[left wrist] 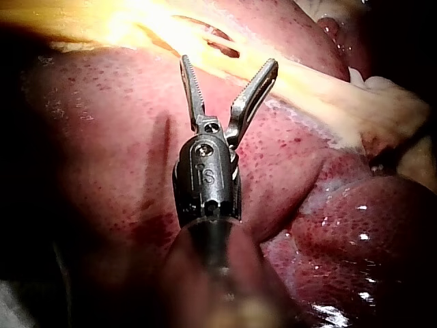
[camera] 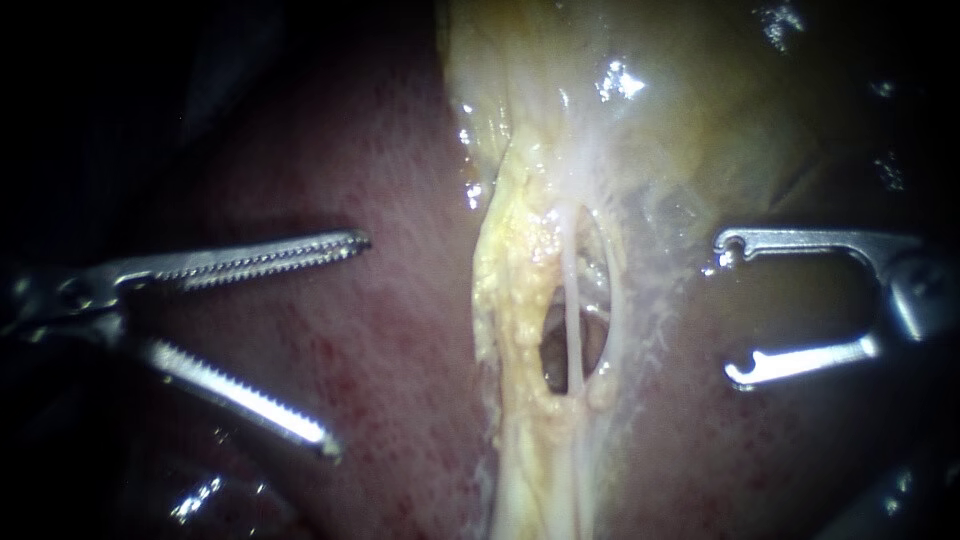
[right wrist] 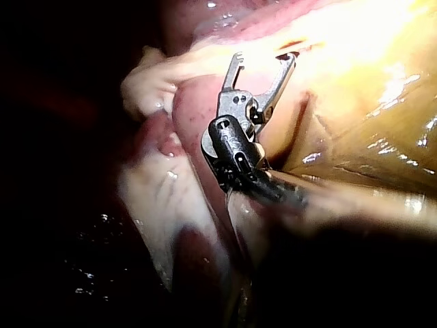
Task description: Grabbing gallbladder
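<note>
Left instrument (camera: 345,345): toothed jaws wide apart over liver (camera: 400,200), gripping nothing. Right instrument (camera: 730,310): hook-tipped jaws also apart, near gallbladder (camera: 700,110), empty.

Thin tubes (camera: 572,300) are seen down the middle, lying over the liver (camera: 400,180). The left instrument (camera: 345,345) is set to their left, the right instrument (camera: 730,310) to their right, both apart from them. The gallbladder (camera: 700,110) apparently lies above, toward the right.

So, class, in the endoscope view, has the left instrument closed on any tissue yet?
No: the left instrument has its end effector wide open over the liver, with nothing held between its two toothed halves.
</note>
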Controlling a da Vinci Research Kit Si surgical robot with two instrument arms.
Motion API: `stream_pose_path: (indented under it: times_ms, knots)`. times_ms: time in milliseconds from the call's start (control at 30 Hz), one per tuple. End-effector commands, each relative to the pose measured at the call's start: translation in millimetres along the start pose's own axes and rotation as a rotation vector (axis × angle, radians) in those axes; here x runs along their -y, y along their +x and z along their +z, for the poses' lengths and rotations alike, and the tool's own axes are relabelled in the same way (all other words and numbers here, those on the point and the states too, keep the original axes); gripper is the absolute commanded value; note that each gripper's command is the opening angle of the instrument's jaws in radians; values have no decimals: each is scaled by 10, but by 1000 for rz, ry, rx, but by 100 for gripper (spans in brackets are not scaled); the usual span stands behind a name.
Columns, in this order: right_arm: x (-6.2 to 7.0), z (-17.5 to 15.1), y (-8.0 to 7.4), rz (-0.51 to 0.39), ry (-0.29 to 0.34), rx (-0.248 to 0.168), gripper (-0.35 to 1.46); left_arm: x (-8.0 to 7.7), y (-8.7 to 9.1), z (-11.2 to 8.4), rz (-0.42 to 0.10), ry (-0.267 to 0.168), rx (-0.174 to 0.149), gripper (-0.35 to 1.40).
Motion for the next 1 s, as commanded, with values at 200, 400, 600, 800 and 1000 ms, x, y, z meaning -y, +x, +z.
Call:
stream_pose_path:
  times_ms: [200,400,600,800,1000]
  knots:
    - [0,0,0,0,0,0,60,-10,-14,-6,-5,-34,-3,96]
    - [0,0,0,0,0,0,60,-42,-50,-10,-41,-86,-4,88]
    - [1,1,0,0,0,0,60,-50,-53,12,-81,-111,-7,76]
    - [0,1,-2,-1,-1,0,60,-57,-42,36,-112,-125,-37,59]
    - [1,1,-2,-1,0,0,60,-64,-25,50,-128,-133,-47,47]
